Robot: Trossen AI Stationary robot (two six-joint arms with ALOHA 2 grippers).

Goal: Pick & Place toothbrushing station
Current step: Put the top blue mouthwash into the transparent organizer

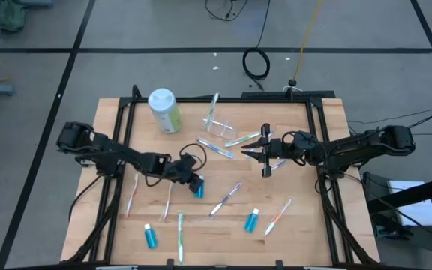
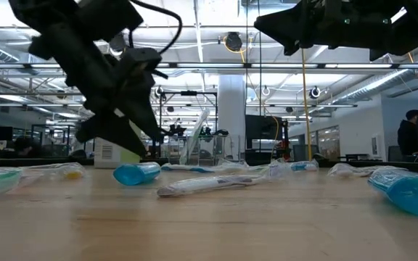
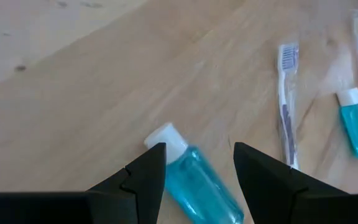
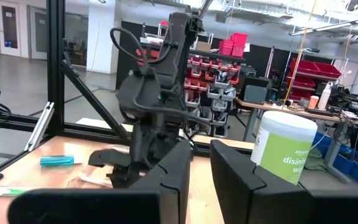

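Observation:
My left gripper [image 1: 195, 182] is open and slants down over a blue white-capped tube [image 1: 199, 189] lying on the wooden table. In the left wrist view its fingers stand on either side of that tube [image 3: 194, 183], just above it. My right gripper [image 1: 255, 151] hangs high over the table's right middle. Its fingers [image 4: 229, 174] are a narrow gap apart with nothing between them. A clear cup [image 1: 220, 124] with one toothbrush [image 1: 214, 103] leaning in it stands at the far middle. Two more tubes [image 1: 150, 236] [image 1: 251, 220] and several toothbrushes lie flat.
A white-and-green canister [image 1: 163, 110] stands at the far left. Toothbrushes lie near the left gripper [image 1: 226, 198] [image 1: 180, 234] and under the right one [image 1: 242, 140]. A black frame [image 1: 317, 135] runs along the table's edges. Bare wood shows at the near middle.

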